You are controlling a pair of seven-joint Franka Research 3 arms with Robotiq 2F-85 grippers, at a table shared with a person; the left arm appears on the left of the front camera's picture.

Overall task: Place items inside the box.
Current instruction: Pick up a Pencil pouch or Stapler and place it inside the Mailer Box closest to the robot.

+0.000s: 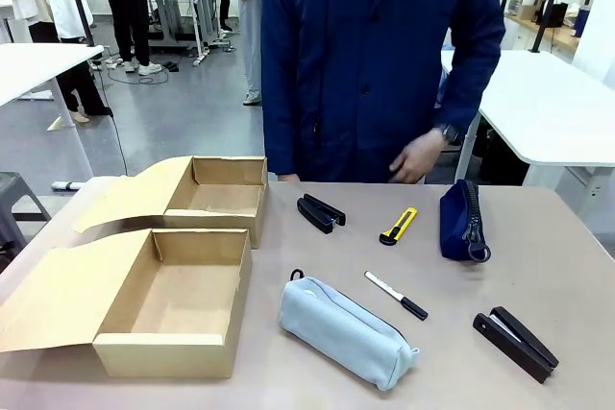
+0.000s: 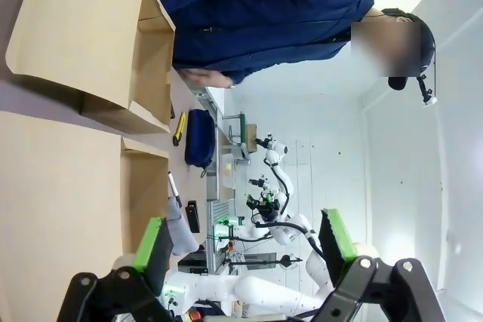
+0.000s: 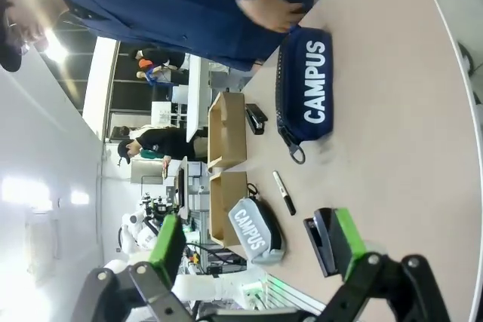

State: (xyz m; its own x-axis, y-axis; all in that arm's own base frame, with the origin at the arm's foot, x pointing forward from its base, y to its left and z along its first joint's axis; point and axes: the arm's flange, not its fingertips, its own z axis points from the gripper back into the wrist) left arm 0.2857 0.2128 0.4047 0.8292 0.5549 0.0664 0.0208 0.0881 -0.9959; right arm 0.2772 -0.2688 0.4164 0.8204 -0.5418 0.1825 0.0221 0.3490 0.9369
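Observation:
Two open cardboard boxes [image 1: 173, 304] [image 1: 216, 194] sit on the table's left, both empty. To their right lie a black stapler [image 1: 320, 212], a yellow-black utility knife [image 1: 398, 226], a navy pouch [image 1: 463, 220], a white-black pen [image 1: 395, 295], a light grey-blue pouch [image 1: 346, 329] and a second stapler [image 1: 515, 343]. My left gripper [image 2: 245, 243] is open and holds nothing, with the boxes [image 2: 75, 35] ahead. My right gripper [image 3: 259, 240] is also open and holds nothing. It is off the table, with the near stapler [image 3: 323, 243] and the navy pouch [image 3: 306, 84] in front of it.
A person in a blue coat stands at the far edge, one hand [image 1: 418, 156] hovering just beyond the navy pouch. White tables [image 1: 553, 103] stand behind, with other people farther off. Bare tabletop [image 1: 567, 266] lies at the right.

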